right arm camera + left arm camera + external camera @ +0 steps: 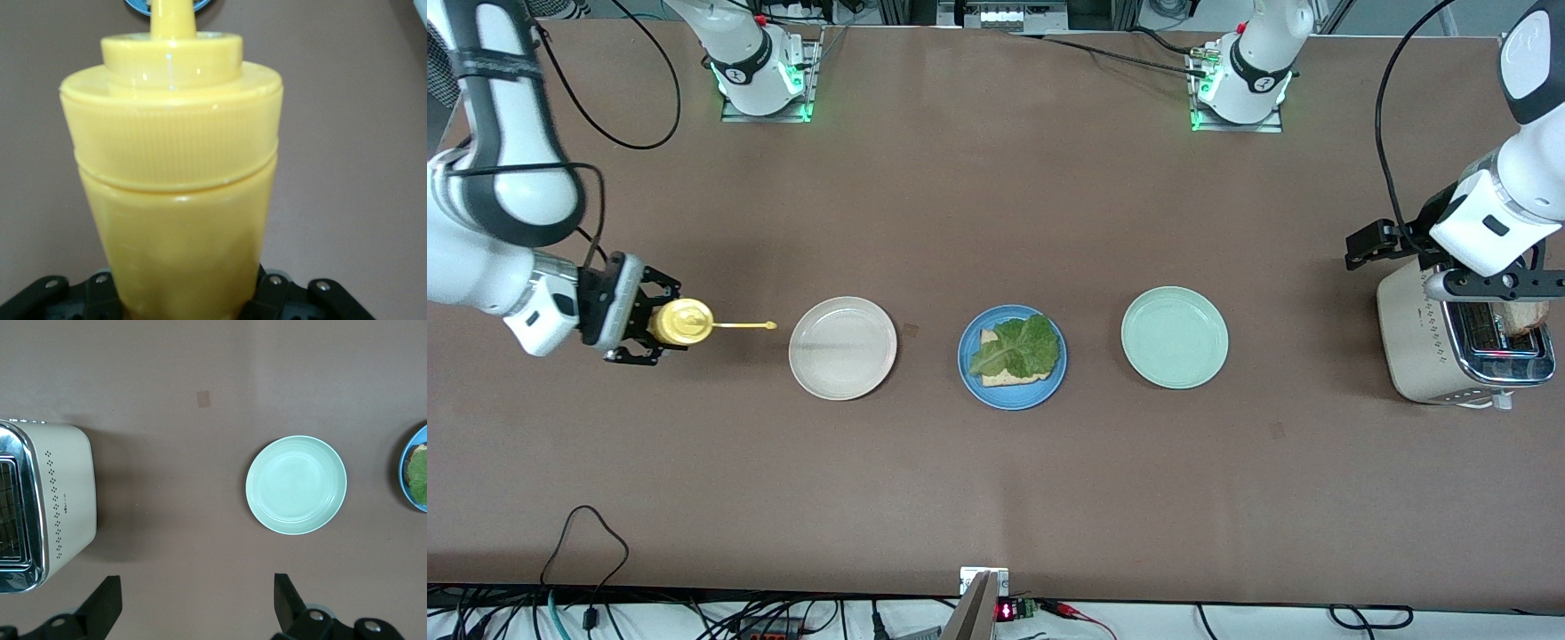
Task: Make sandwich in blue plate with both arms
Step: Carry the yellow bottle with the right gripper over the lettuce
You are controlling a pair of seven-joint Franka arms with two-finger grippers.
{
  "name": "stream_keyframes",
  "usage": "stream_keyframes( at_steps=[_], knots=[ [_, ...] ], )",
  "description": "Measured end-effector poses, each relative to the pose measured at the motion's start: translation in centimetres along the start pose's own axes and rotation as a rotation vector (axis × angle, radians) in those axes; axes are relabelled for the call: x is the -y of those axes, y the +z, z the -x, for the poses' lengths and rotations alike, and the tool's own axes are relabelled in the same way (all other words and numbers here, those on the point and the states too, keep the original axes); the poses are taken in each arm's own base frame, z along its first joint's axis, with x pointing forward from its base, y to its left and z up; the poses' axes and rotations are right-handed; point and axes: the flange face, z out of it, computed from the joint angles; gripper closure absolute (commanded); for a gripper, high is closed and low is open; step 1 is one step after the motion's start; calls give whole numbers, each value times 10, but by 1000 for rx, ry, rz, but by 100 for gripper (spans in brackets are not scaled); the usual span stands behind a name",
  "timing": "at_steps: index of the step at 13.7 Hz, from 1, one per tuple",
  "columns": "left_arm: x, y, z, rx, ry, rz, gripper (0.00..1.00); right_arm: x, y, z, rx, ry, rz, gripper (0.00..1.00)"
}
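On the brown table (996, 498), three plates sit in a row. At centre, the blue plate (1011, 357) carries the half-built sandwich (1014, 354): one tan bread slice with a crinkled green lettuce leaf on top and no second slice yet. The beige plate (842, 348) lies toward the right arm's end, the pale green plate (1174, 337) toward the left arm's end; both are bare.

A little farther from the front camera, the right gripper (643, 331) is clenched on a yellow squeeze bottle (680, 322), held sideways with its long nozzle aimed at the beige plate, well apart from the sandwich. The left gripper (197, 603) hangs over the cream toaster (1458, 342) at the table's end with its fingers spread wide and nothing between them. A browned bread slice (1525, 313) appears to stand in the toaster slot.

The risk, by these views: if the bottle is squeezed before the nozzle reaches the lettuce, sauce could land on the beige plate or the table. A poorly centred pinch on the toast could drop it or jam it in the slot.
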Motion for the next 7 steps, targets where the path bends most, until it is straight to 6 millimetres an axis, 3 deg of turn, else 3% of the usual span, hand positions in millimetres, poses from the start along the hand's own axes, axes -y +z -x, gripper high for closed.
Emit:
stream_keyframes(
  at_steps=[4, 7],
  knots=[
    [-1, 0, 0, 0, 2, 0, 0, 22, 17, -92, 157, 62, 53, 100],
    [-1, 0, 0, 0, 3, 0, 0, 49, 42, -157, 260, 76, 107, 100]
  ],
)
